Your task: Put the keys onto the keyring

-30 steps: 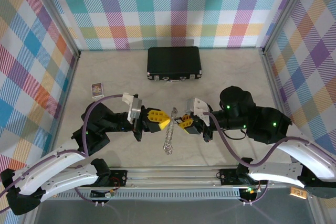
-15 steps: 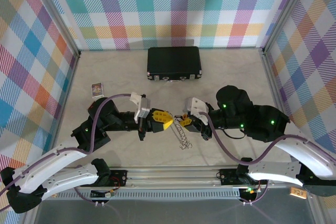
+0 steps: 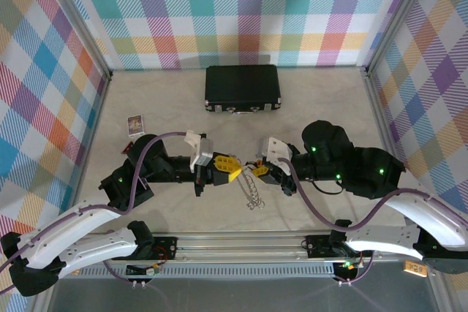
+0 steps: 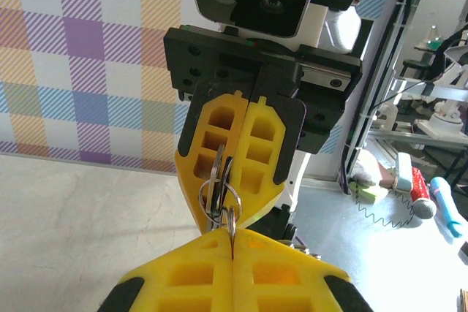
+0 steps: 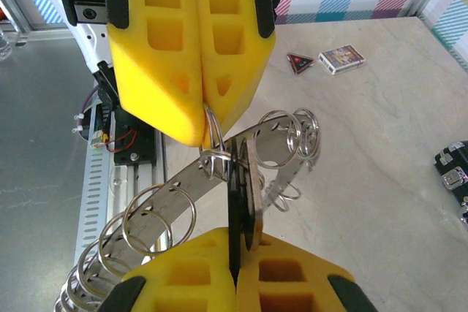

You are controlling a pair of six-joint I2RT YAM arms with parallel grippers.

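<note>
left gripper [image 3: 231,168] and right gripper [image 3: 257,172] tip to tip over the middle of the table [image 3: 168,210], left clamped on a ring of the keys [image 3: 252,193], right clamped on the flat keys [image 5: 236,202] seen edge-on, silvery key chain dangling between the 2 above the tabletop

— Any lettering on your feeds?
— None I can read. The small printed box [image 5: 341,58] is too blurred for me, and the black case [image 3: 242,88] carries nothing I can make out.
</note>
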